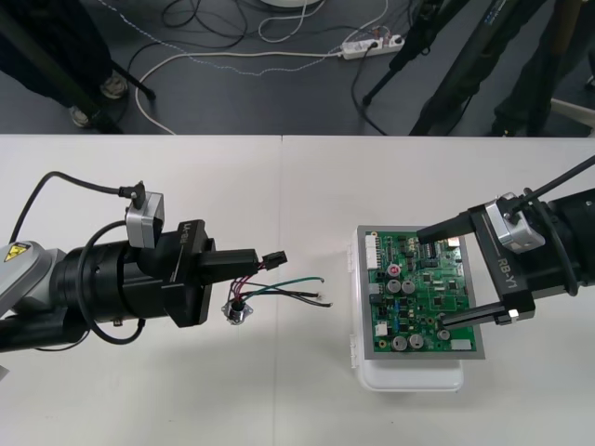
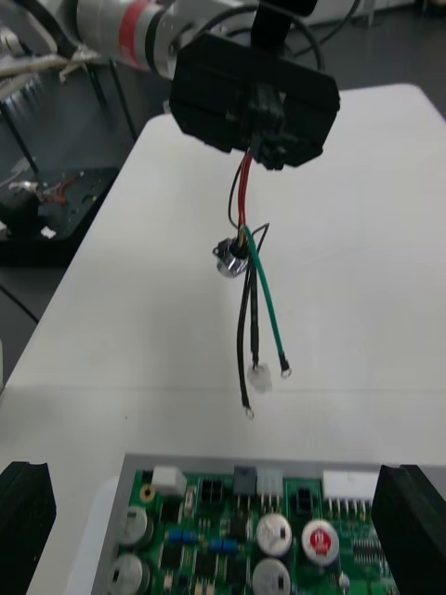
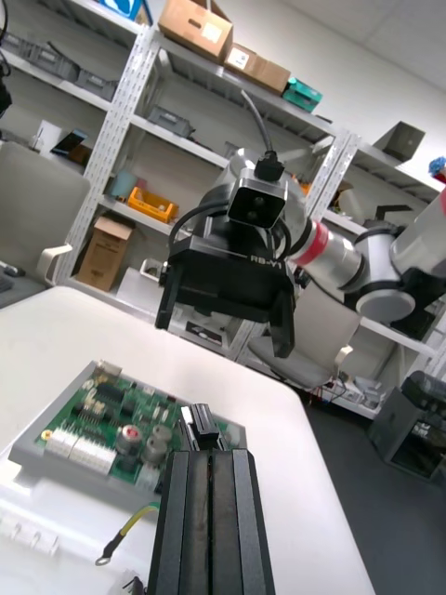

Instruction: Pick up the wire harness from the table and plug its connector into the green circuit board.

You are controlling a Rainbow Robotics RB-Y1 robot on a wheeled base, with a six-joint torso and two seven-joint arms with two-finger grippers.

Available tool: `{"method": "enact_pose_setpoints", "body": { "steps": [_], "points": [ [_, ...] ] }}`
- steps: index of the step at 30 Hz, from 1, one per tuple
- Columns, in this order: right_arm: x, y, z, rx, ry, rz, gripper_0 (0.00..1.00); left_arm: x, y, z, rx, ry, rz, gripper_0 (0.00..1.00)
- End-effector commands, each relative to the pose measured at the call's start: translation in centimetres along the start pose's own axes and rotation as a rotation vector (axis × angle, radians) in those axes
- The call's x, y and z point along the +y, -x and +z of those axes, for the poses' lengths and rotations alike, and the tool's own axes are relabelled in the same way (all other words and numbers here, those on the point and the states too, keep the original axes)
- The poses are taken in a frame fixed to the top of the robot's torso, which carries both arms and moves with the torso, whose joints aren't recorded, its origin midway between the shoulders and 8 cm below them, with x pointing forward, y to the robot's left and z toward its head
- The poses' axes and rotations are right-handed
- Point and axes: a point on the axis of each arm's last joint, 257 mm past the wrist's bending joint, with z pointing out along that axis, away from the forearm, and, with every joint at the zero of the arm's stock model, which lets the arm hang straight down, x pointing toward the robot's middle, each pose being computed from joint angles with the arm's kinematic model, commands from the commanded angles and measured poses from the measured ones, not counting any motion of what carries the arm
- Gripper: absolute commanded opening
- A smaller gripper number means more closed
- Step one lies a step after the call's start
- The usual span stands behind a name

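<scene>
The left claw (image 1: 253, 262) reaches in from 9 o'clock with its fingers pressed together on the black plug (image 1: 273, 259) of the wire harness (image 1: 270, 286). The red, black and green wires hang from the claw. The round metal socket (image 1: 239, 310) dangles below it, at about 7 o'clock from the plug. I cannot tell whether the loose wire ends touch the tabletop (image 1: 139, 400).

The green circuit board (image 1: 423, 293) sits on its white base (image 1: 409, 373), at 3 o'clock from the harness. The right claw (image 1: 430, 277) comes in from 3 o'clock, spread wide and holding nothing. One finger lies over the board's 12 o'clock side and the other over its 6 o'clock side, so both cross above its parts.

The board's 9 o'clock edge faces the plug, with a strip of bare tabletop between them. The base lies nearer the tabletop's 6 o'clock edge than its far one, with wide bare surface at 12 o'clock. Beyond the far edge, cables (image 1: 200, 60) and a power strip (image 1: 370, 45) lie on the dark floor (image 1: 279, 102).
</scene>
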Motion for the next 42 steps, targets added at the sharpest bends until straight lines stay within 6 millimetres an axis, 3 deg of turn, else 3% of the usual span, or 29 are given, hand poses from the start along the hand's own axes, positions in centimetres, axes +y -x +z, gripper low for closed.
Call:
{"method": "enact_pose_setpoints", "body": {
  "steps": [1, 11, 17, 22, 26, 33, 42],
  "points": [
    [-0.1, -3.4, -3.1, 0.131, -0.014, 0.049, 1.0, -1.2, -1.3, -2.2, 0.042, -0.069, 0.124, 0.0],
    [-3.2, -8.4, -7.4, 0.319, -0.148, 0.081, 1.0, -1.0, -3.4, -5.0, 0.075, -0.162, 0.193, 0.0],
    [-3.7, -10.2, -8.6, 0.399, -0.175, 0.088, 1.0, -0.7, -4.9, -6.2, 0.105, -0.213, 0.238, 0.0],
    [-4.1, -12.0, -9.8, 0.479, -0.207, 0.1, 1.0, 2.0, -6.6, -6.6, 0.138, -0.175, 0.274, 0.0],
    [-4.0, -13.1, -10.4, 0.512, -0.219, 0.114, 1.0, 3.2, -8.0, -5.8, 0.157, -0.175, 0.29, 0.0],
    [-4.2, -14.5, -11.4, 0.578, -0.24, 0.108, 1.0, 3.5, -10.0, -3.5, 0.147, -0.215, 0.287, 0.0],
    [-4.4, -16.0, -12.5, 0.65, -0.263, 0.113, 1.0, 2.5, -10.3, -0.9, 0.117, -0.276, 0.295, 0.0]
  ]
}}
